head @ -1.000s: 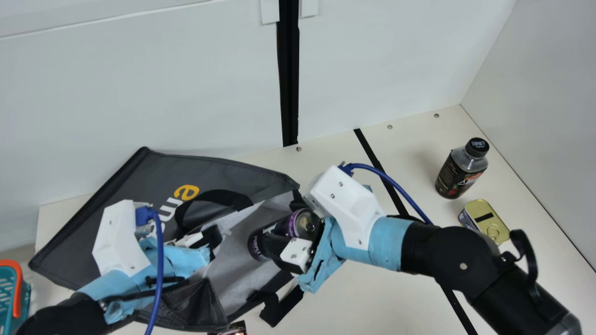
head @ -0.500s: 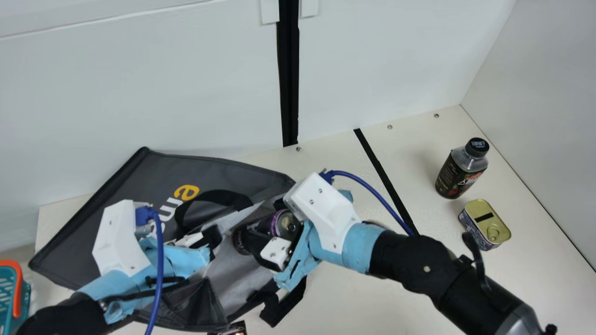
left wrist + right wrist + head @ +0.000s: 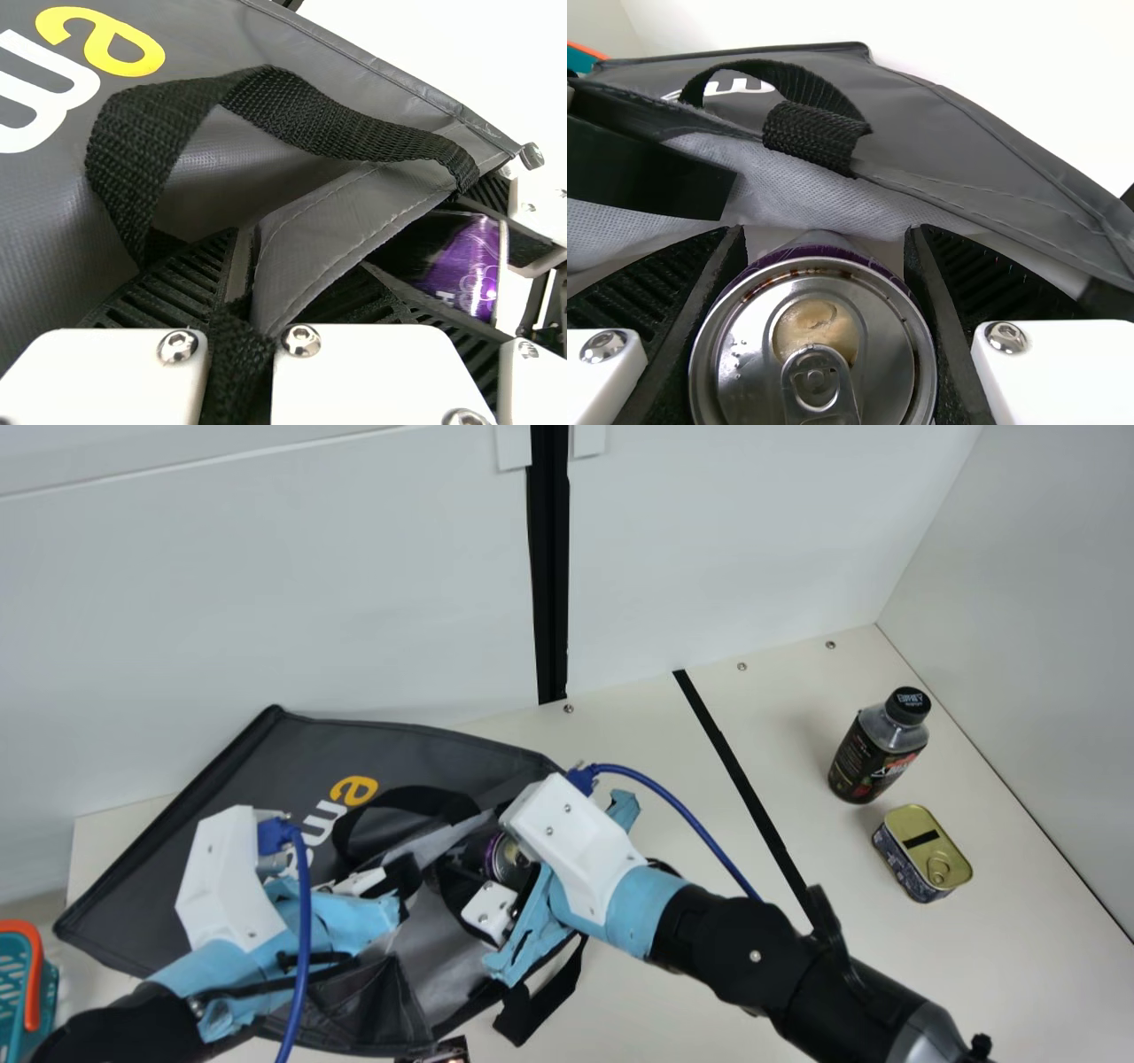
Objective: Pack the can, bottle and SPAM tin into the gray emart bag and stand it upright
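Observation:
The gray emart bag (image 3: 292,797) lies on its side, its mouth facing right. My left gripper (image 3: 403,881) is at the mouth's edge; in the left wrist view the left gripper (image 3: 244,310) is shut on the bag's rim (image 3: 328,239). My right gripper (image 3: 509,868) is in the bag's mouth, shut on the purple-black can (image 3: 507,859). In the right wrist view the can's top (image 3: 815,354) sits between the fingers of the right gripper (image 3: 824,292). The dark bottle (image 3: 873,753) stands at the right, with the SPAM tin (image 3: 926,855) in front of it.
A teal basket with an orange handle (image 3: 34,974) stands at the far left edge. Part of a small dark item (image 3: 447,1051) shows at the bottom edge. White walls (image 3: 266,584) rise behind the table and at its right. A black strap (image 3: 540,1005) hangs from the bag's mouth.
My right gripper has moved left and slightly down in the main view, taking the can deeper into the bag's mouth. The left arm has kept still at the rim.

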